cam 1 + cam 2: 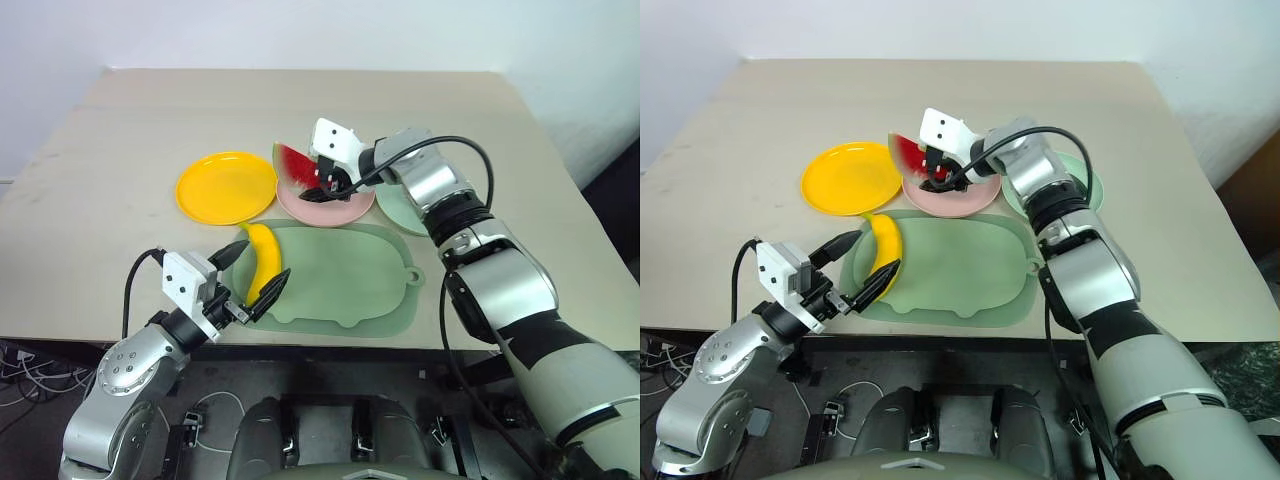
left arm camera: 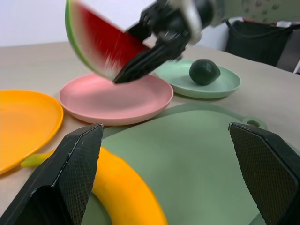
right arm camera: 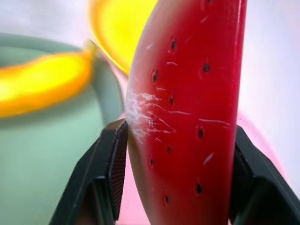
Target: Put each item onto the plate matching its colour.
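Observation:
My right gripper is shut on the red watermelon wedge with its green rind, holding it tilted just above the pink plate. The yellow banana lies on the left edge of the pale green mat, and my left gripper stands open with one finger on each side of it. The yellow-orange plate sits bare to the left of the pink one. The dark green avocado rests on the mint green plate, which my right arm largely covers in the head views.
The three plates stand in a row across the middle of the beige table, with the mat in front of them near the table's front edge. A black cable loops over my right forearm.

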